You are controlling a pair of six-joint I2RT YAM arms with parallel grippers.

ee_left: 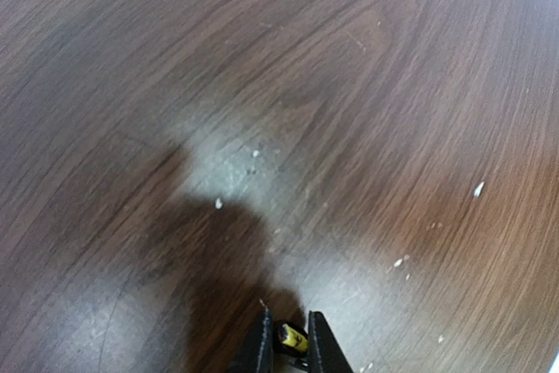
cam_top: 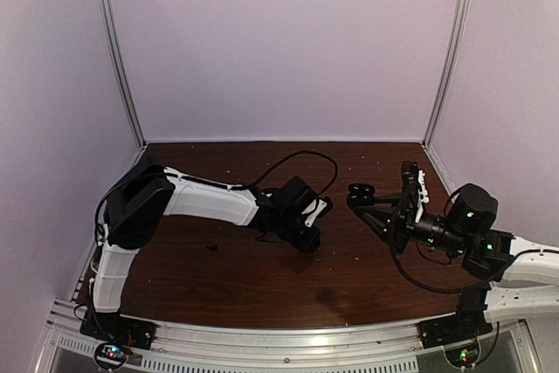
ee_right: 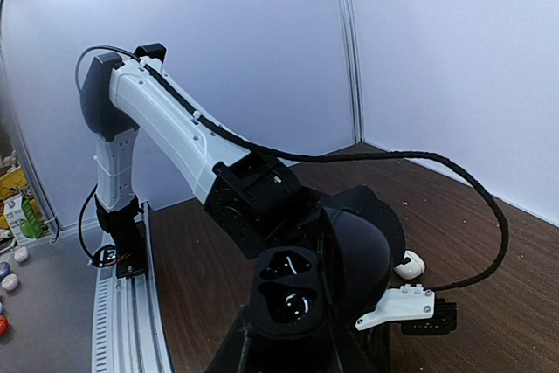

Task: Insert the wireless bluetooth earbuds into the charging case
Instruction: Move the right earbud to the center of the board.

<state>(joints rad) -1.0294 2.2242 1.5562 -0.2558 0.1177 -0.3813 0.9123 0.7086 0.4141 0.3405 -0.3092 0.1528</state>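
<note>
The charging case (ee_right: 288, 290) is held closest to the right wrist camera, clamped between the fingers of the right gripper (ee_right: 293, 347), which are closed on its lower body. It is held clear of the counter (cam_top: 262, 286), above the right half, with the lid swung back and both sockets turned toward the left arm, so that an earbud can be brought to it without the case having to be set down. The left gripper (ee_left: 287, 325) is lowered to the surface near the centre of the counter, slightly toward the near edge. Its fingers are drawn almost together on a small yellow-and-dark piece (ee_left: 293, 339), judged to be one of the wireless bluetooth earbuds, though it is too small for this to be confirmed. The grasp is taken at the very fingertips, as so small a part requires. A white rounded piece (ee_right: 409, 264) lies on the counter just beside the left gripper; whether it is an earbud or a case cannot be told. A small dark object (cam_top: 210, 247) lies toward the left edge. Both sockets are seen empty, so insertion is judged not yet begun.
</note>
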